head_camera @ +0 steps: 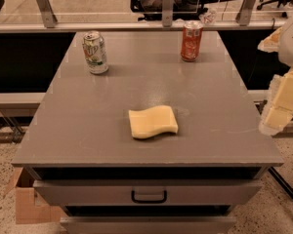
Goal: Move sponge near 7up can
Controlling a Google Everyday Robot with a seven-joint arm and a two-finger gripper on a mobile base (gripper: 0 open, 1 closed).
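Note:
The pale-yellow sponge (153, 122) lies flat on the grey table top (88, 111), a little in front of the middle. The 7up can (95, 52), white and green with a silver top, stands upright at the back left of the table. My gripper (282, 104) with its cream-coloured fingers is at the right edge of the view, off the table's right side and well to the right of the sponge. It holds nothing that I can see.
A red-orange can (191, 41) stands upright at the back right of the table. Drawers with a black handle (149, 196) are under the front edge. A cardboard box (29, 204) sits on the floor at the lower left. A railing runs behind the table.

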